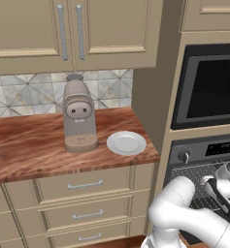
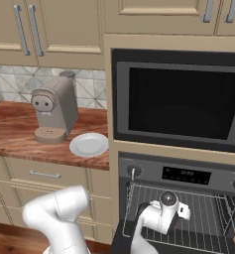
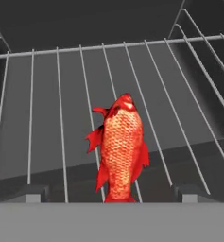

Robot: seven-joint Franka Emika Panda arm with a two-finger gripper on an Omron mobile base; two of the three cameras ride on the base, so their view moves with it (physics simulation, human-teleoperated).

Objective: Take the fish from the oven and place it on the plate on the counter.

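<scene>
Oven (image 2: 188, 174) rack, side wires well apart; fish (image 3: 119, 151) between open claw (image 3: 111, 193) tips (untouched).

The wood-grain counter (image 1: 29, 145) carries the white plate (image 1: 126, 143) beside a coffee machine (image 1: 79, 114); the oven's wire rack (image 3: 47, 108) bears the fish (image 3: 121, 149).

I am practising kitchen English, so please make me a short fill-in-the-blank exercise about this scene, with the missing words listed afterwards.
1. The fish lies on a wire ____ inside the oven.
2. The white plate on the counter has ____ on it.
3. Left of the plate stands a ____ machine.
4. The tool's fingertips stand on either side of the fish's ____.

Missing words: rack; nothing; coffee; tail
</scene>
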